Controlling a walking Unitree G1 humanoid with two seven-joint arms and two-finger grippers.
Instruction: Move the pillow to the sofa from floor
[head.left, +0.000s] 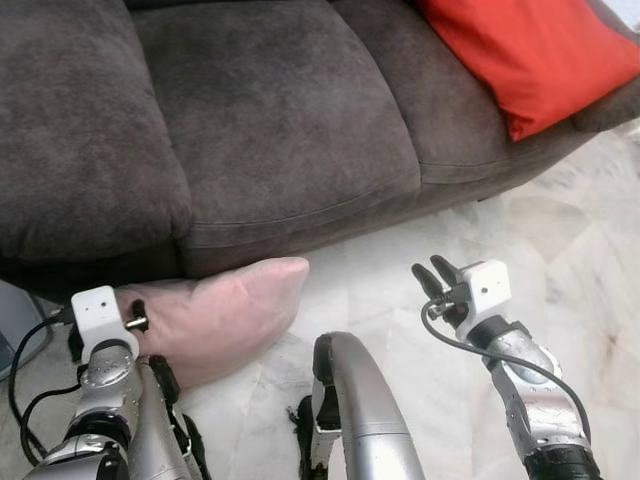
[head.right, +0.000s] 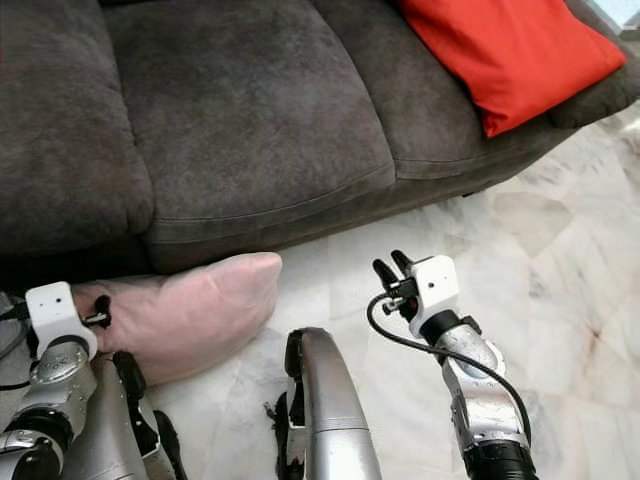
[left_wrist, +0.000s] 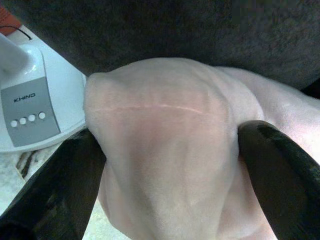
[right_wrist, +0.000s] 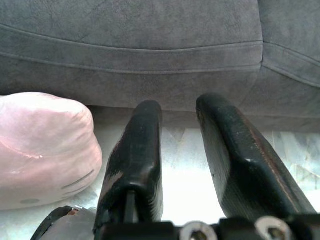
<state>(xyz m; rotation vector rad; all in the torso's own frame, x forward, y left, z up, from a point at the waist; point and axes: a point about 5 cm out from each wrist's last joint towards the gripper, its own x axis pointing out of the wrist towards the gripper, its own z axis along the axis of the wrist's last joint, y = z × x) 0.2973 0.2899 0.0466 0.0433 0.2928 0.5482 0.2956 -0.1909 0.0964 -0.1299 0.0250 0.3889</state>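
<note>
Left tool (left_wrist: 165, 165) open around pillow (head.left: 225, 310), fingertips hidden

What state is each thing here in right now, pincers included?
Pink pillow: on the floor against the sofa, one end between the left pincer's fingers.
Left pincer: open around the pink pillow.
Right pincer: open, holding nothing.
Red cushion: lying on the sofa.

"KHIND" on grey control panel (left_wrist: 31, 111) of white appliance (left_wrist: 55, 95).
</note>
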